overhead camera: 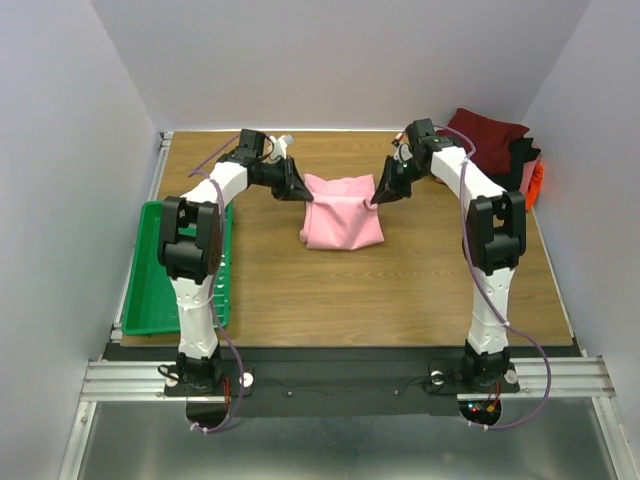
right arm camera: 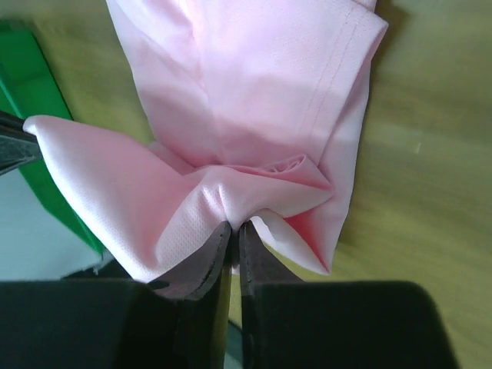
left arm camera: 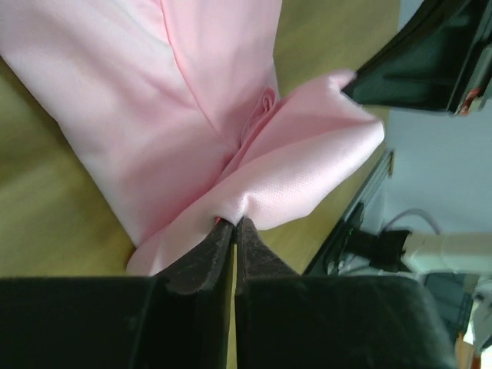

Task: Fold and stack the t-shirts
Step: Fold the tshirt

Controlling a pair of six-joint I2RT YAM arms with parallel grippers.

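**One pink shirt pinched at two points, both grippers closed on it**

Top external view. One light pink cloth t-shirt point(overhead camera: 342, 215), partly folded, in the far middle of the brown wooden surface point(overhead camera: 400, 290). Two grippers counted, both at the raised fold across the shirt's middle. Left gripper point(overhead camera: 299, 190) clamped on the fold's left end, right gripper point(overhead camera: 378, 196) clamped on the fold's right end. One flat green plastic tray point(overhead camera: 150, 275) along the left edge, beside the left arm and apart from the pink shirt. One heap in the far right corner, well apart from the pink shirt, four colours countable: one dark red cloth t-shirt point(overhead camera: 487, 133) on top, one black and one pink cloth piece point(overhead camera: 520, 158) below it, one orange-red cloth sliver point(overhead camera: 537, 182) at the outer edge. How neatly folded, impossible to tell.

Left wrist view. Two black fingers point(left arm camera: 200, 265) pressed together, a pinch of pink cloth squeezed between the tips, no gap. Cloth fanning out from the pinch, the rest lying on the wood. Dark tip of the right gripper at upper right, biting the other end of the same raised fold.

Right wrist view. Two black fingers point(right arm camera: 204, 265) likewise shut on a bunched pink fold. One stitched hem at upper right. Green tray at the left edge, with the left gripper's tip holding the fold's far end.
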